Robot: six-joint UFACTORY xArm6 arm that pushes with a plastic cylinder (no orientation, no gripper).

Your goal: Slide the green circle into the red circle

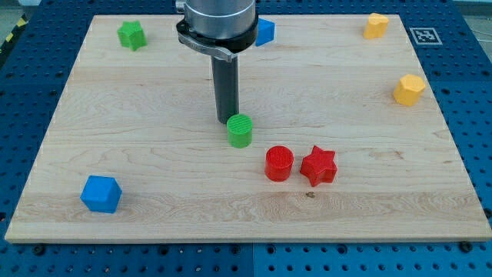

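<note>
The green circle (240, 131) stands near the middle of the wooden board (154, 177). The red circle (279, 163) is a short way to its lower right, with a small gap between them. My tip (227, 121) is just above and left of the green circle, touching or almost touching its upper left edge. The rod rises straight up to the arm's body at the view's top.
A red star (319, 165) sits just right of the red circle. A blue cube (101, 193) lies at lower left, a green star (132, 35) at upper left, a blue block (264, 32) behind the arm, and two yellow blocks (376, 25) (409, 90) at right.
</note>
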